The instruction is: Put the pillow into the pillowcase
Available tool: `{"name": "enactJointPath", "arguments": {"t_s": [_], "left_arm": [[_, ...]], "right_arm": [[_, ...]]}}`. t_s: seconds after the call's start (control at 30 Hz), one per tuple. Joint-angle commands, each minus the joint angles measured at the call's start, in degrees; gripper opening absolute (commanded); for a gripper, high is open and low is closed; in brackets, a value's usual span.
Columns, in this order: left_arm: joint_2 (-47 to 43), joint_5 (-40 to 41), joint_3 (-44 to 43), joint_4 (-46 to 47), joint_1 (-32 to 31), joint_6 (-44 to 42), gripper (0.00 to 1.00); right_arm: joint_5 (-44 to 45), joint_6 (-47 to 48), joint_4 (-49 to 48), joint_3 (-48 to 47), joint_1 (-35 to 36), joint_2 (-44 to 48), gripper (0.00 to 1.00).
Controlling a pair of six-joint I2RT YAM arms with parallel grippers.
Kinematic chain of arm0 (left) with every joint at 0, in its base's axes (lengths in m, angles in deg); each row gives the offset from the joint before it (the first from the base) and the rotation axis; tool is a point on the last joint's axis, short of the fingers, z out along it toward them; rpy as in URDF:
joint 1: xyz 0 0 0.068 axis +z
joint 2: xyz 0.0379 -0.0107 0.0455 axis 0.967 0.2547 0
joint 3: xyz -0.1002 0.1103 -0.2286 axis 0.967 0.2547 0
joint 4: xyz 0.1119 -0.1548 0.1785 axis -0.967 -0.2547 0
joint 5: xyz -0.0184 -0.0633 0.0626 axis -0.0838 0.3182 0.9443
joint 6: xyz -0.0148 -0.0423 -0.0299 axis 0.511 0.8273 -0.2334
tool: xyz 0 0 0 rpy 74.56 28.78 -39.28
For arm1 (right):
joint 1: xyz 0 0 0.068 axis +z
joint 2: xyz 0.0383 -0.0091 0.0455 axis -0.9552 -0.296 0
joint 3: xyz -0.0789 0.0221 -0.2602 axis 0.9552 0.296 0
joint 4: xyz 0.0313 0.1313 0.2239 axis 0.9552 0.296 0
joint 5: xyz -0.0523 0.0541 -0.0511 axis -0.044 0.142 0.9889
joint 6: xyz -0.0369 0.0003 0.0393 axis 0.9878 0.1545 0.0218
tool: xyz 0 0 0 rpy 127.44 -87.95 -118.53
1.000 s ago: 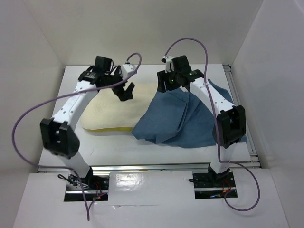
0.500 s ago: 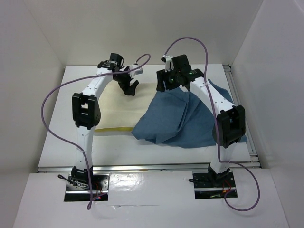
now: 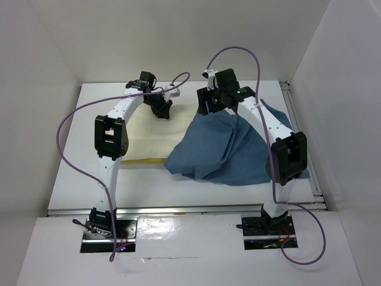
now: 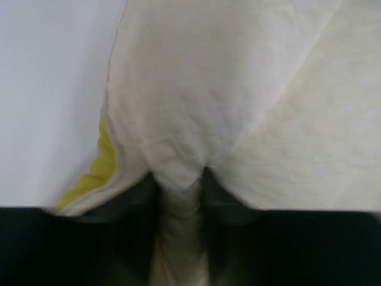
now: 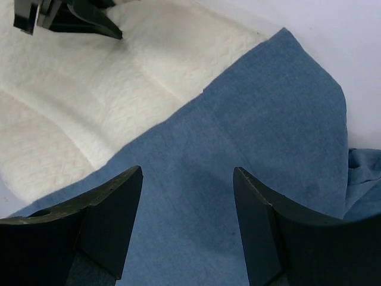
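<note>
The cream-white pillow (image 3: 146, 134) lies flat at centre-left, its pale yellow edge (image 3: 143, 159) facing the arms. Its right part is covered by the wrinkled dusty-blue pillowcase (image 3: 229, 152). At the pillow's far edge my left gripper (image 3: 162, 109) is shut on a pinched fold of the pillow (image 4: 238, 89). In the left wrist view that fold bunches between the left gripper (image 4: 177, 179) jaws. My right gripper (image 3: 208, 107) hangs open well above the pillowcase (image 5: 250, 137), near where the blue cloth meets the pillow (image 5: 89, 101). Nothing is between the right gripper (image 5: 187, 173) fingers.
White enclosure walls stand close on the left, back and right of the white table (image 3: 71, 179). A metal rail (image 3: 314, 173) runs along the table's right edge. Purple cables (image 3: 74, 119) loop from both arms.
My left arm swung to the pillow's far edge and came down onto it, and its jaws went from wide open to shut on a fold. The right arm barely moved.
</note>
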Motion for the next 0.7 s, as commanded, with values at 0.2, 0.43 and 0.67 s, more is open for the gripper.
{"name": "enactJointPath", "arguments": {"t_s": [0.2, 0.43, 0.67], "left_arm": [[-2.05, 3.0, 12.42, 4.19, -1.06, -0.79, 0.0], [-19.97, 8.79, 28.76, 21.58, -0.44, 3.09, 0.0], [-32.56, 17.84, 40.64, 34.16, -2.46, -0.52, 0.0]], "right_arm": [[-0.36, -4.53, -0.94, -5.77, -7.81, -8.38, 0.72], [-3.0, -6.82, -0.93, -14.3, -10.45, -13.4, 0.72], [-10.63, -8.49, -1.46, -18.78, -10.98, -13.4, 0.74]]}}
